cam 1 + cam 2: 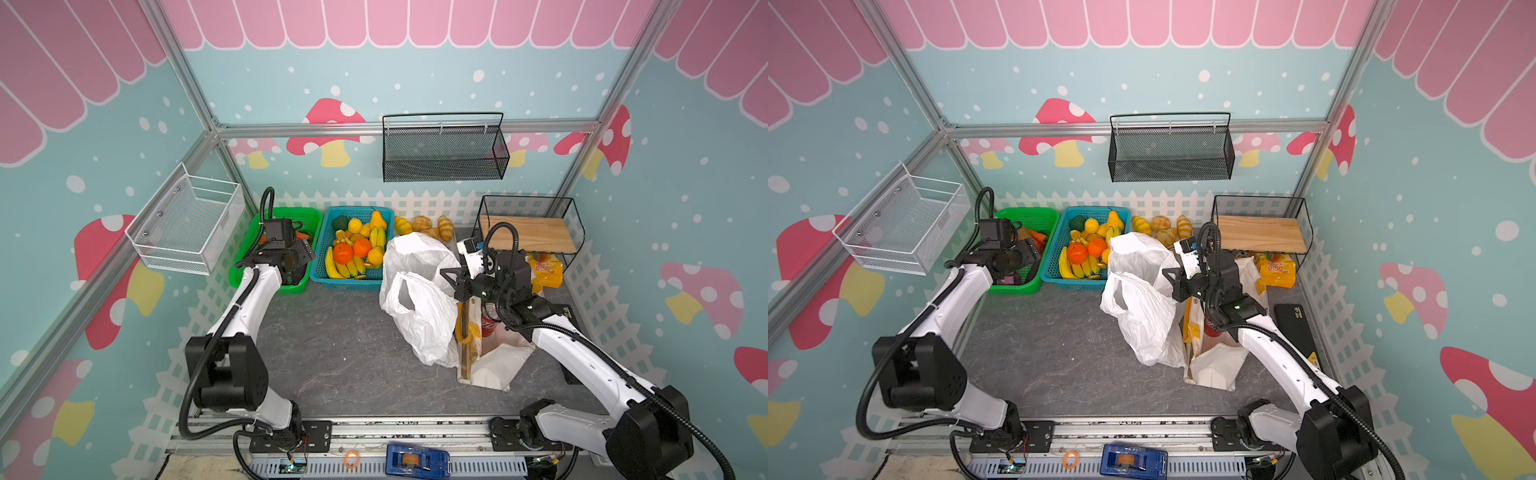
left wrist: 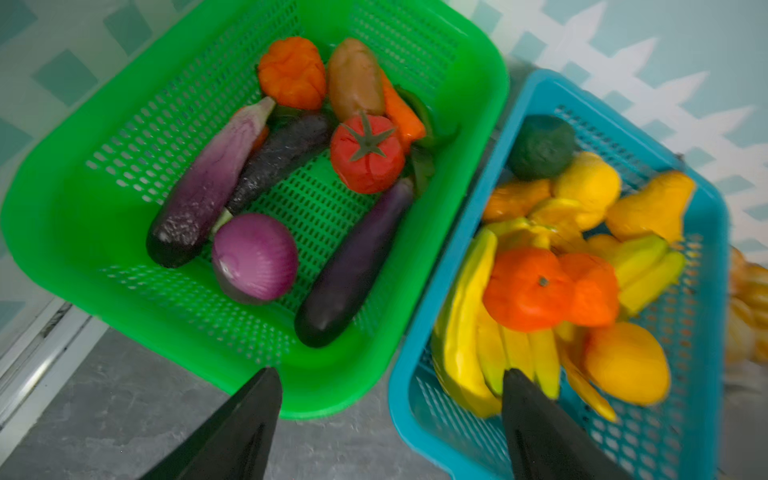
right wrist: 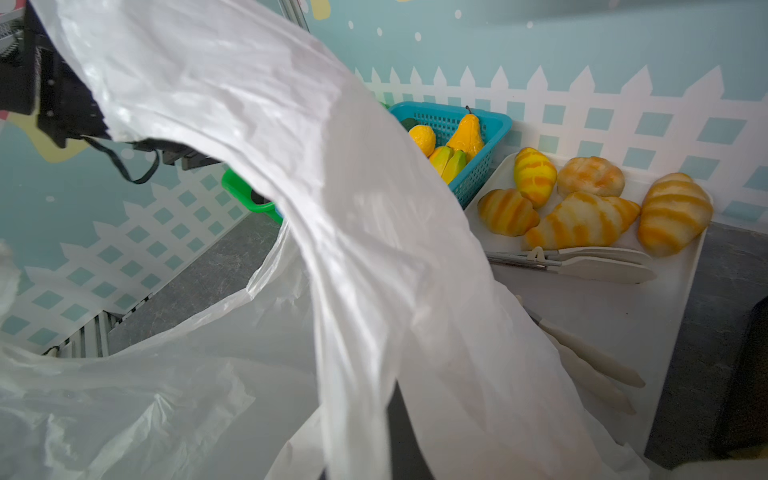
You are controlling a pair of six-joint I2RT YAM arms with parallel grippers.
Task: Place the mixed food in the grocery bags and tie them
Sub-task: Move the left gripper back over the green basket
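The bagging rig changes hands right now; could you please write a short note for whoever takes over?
Left gripper: open and empty, over the green basket.
Right gripper: shut on the plastic bag, holding it up.
Things: the tomato and one purple onion lie in the green basket. One soda can sits inside the tote.
Done: that can is bagged.
Left: bag the tomato and onion. A second can and onion are not visible, so look for them. Tie both bags.
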